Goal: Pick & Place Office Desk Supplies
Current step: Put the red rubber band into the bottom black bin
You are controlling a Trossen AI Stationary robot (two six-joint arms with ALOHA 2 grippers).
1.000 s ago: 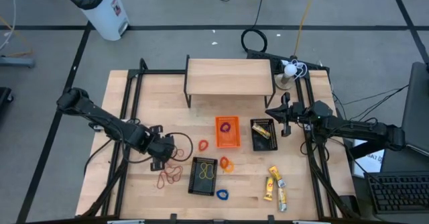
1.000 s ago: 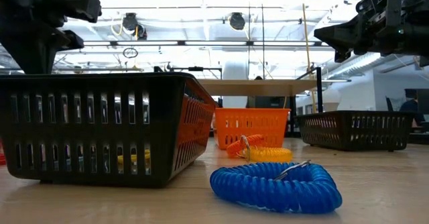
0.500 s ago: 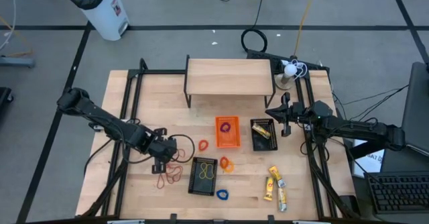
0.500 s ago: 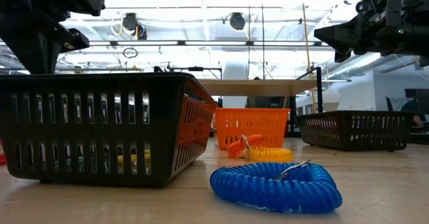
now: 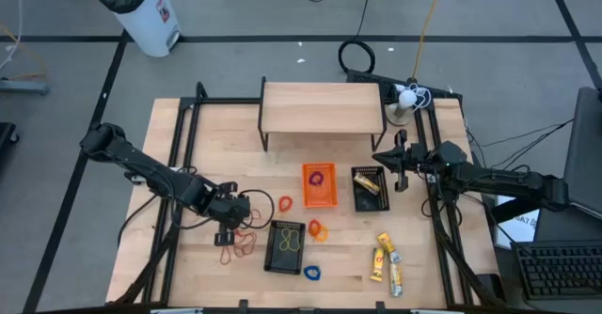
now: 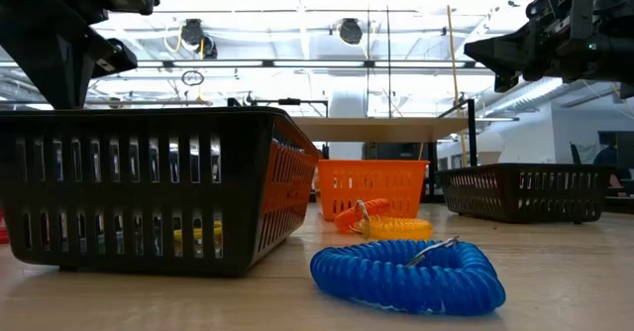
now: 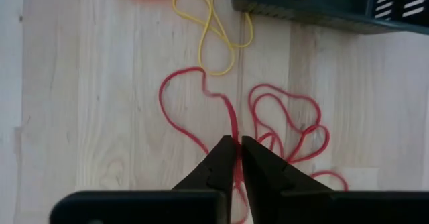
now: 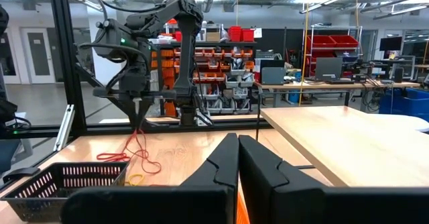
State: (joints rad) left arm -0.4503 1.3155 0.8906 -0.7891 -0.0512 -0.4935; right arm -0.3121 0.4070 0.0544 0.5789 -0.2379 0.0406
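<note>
The left gripper [image 7: 233, 158] has its jaws pinched together on a strand of the red rubber bands [image 7: 268, 127], which trail down from the tips to the tangle on the wooden surface [image 5: 179, 267]; the right wrist view shows the same red loops hanging from that gripper [image 8: 139, 110], so the bands look partly lifted, presumably so they can be carried clear of the pile. The right gripper [image 8: 238, 158] hangs above the back right of the surface, beside the right-hand black basket [image 5: 370, 189], with its jaws closed on nothing; it seems merely parked out of the way.

Going down in size, a low wooden shelf [image 5: 323, 107] stands at the back of the surface. Three baskets sit in the middle as the likely sorting bins: a black basket [image 5: 286, 246] near the front with yellow bands in it, an orange basket [image 5: 319, 184] holding a purple item, and the right-hand black one holding a yellow packet. Their spread suggests one bin per kind of supply.

Loose supplies still lie around them: yellow stick packets [image 5: 385, 259] at the front right, a blue coil ring [image 6: 408, 275] just in front of the near black basket, an orange coil ring [image 5: 317, 230] beside it, a yellow rubber band [image 7: 213, 33] by the basket's wall, and the red tangle to its left. Much sorting appears to remain.
</note>
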